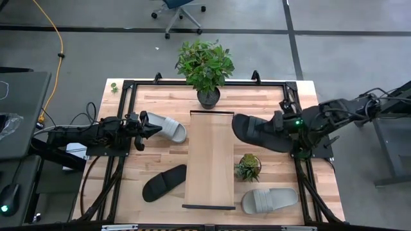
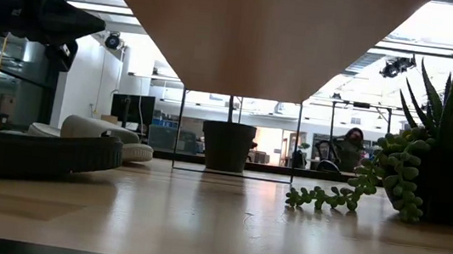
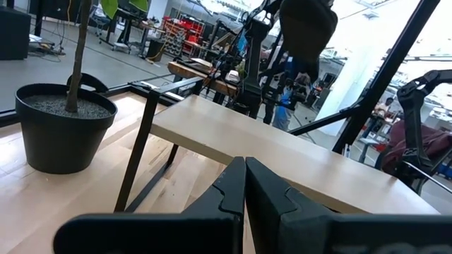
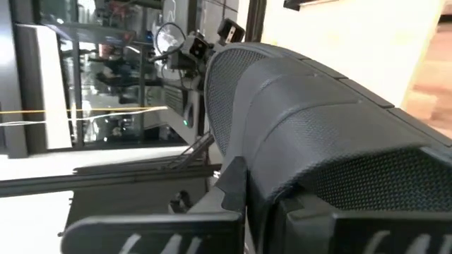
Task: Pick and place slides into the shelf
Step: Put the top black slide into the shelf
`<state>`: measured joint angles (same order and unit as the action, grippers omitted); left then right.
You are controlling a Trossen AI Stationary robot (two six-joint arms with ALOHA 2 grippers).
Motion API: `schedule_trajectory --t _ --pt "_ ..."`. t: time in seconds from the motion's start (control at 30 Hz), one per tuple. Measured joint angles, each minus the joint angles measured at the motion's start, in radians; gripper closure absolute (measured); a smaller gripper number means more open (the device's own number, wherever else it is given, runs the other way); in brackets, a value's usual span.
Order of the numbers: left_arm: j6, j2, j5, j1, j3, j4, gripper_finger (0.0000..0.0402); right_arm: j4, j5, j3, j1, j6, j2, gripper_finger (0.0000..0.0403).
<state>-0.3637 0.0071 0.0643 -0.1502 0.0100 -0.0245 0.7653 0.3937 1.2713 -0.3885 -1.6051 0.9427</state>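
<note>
My right gripper (image 1: 284,126) is shut on a black slide (image 1: 258,133), held in the air just right of the shelf (image 1: 210,160). The slide also shows high up in the left wrist view (image 3: 307,28). My left gripper (image 1: 151,130) is shut and empty. It hangs above the table (image 2: 51,17), at the left end of a light grey slide (image 1: 167,127) that lies sole down on the table. A second black slide (image 1: 164,183) lies left of the shelf's near end. A second grey slide (image 1: 270,200) lies at the near right. My right gripper holds the black slide near its middle, at the strap, pinched between the two fingers (image 4: 233,185). The fingers come about level from the right, along the slide. The slide is lifted clear of the table, and its ribbed strap (image 4: 318,141) fills the wrist view.
A large potted plant (image 1: 205,67) stands at the shelf's far end. A small succulent (image 1: 248,167) stands right of the shelf, between the held slide and the near grey slide. Black frame rails (image 1: 128,86) run round the tabletop.
</note>
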Motion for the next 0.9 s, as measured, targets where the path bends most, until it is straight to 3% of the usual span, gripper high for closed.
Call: schedule_trajectory --t 0.5,0.9 --pt "0.000 0.000 -0.004 0.000 0.000 0.000 0.0401 0.060 -0.111 0.218 -0.051 -0.025 0.247 0.0402" --pt "0.023 0.000 -0.006 0.000 0.000 0.000 0.0401 -0.091 -0.110 0.229 -0.112 -0.096 0.422 0.0402"
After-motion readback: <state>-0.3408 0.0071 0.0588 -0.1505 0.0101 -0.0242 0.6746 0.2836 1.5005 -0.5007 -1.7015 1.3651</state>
